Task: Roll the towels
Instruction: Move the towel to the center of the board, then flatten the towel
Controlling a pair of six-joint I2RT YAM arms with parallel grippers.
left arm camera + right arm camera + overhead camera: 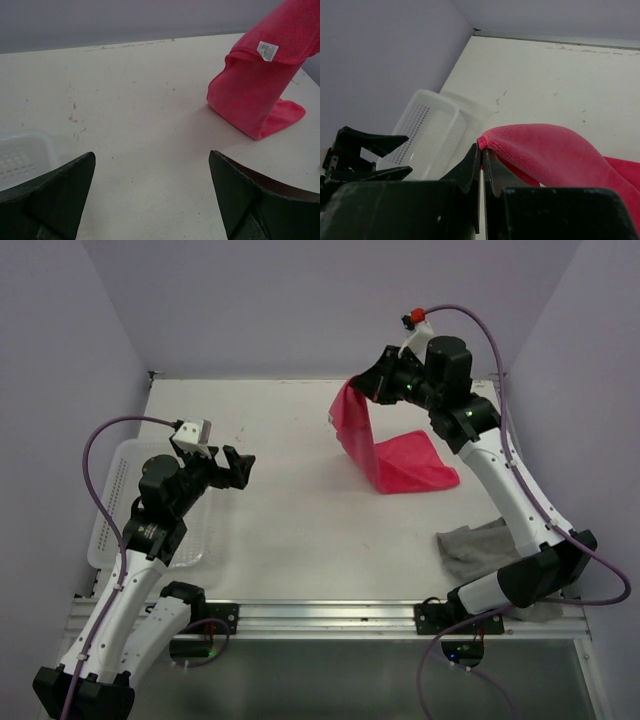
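pink-red soft cloth towel (400,462) hangs from the right claw (368,390), which is clamped on its edge; its lower half rests on the white tabletop (290,540). grey-taupe cloth towel (475,545) lies by the right arm's base. left claw (237,468) gapes empty. likely step: laying it flat; next, lower and spread it smooth.

even, soft overhead light, faint shadows, wrist views blurred up close.
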